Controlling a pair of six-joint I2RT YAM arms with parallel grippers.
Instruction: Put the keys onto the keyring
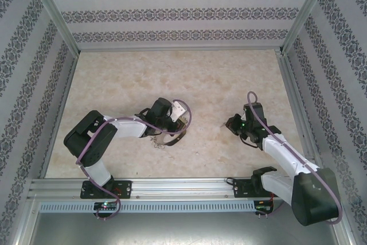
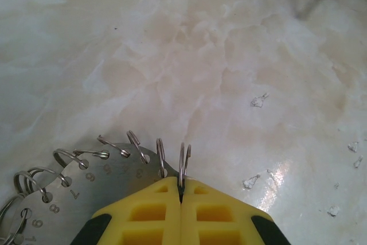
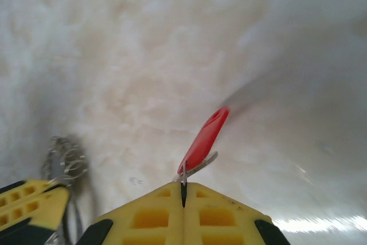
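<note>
Key [image 3: 203,142], tiny, with a bright red plastic head, pinched by its metal end between the fully closed yellow fingers of the right gripper [image 3: 183,186]; the red head juts forward and up from the fingertips, tilted right, apparently clear of the table. Keyring [image 2: 97,179], thin silvery metal stamped with numbers, its rim fringed with small split rings [image 2: 133,140]; the left gripper [image 2: 181,192] is clamped tight on one of these rings, which stands upright out of its fingertips on the side facing the key. From above, the keyring sits mid-table, slightly left of centre, and the key is well apart to its right, with bare marbled tabletop [image 1: 172,73] between them.

The step in hand looks like bringing key to ring; doing it well probably means holding the ring steady and upright, lining the hole in the key's head up with the wire's end, and approaching slowly, since both parts are small and a skewed approach could twist the key in its grip.

Room is generous: open tabletop ahead and between the arms; patterned walls [image 1: 34,84] stand far off at the sides and back; the metal rail [image 1: 172,186] runs along the near edge.
</note>
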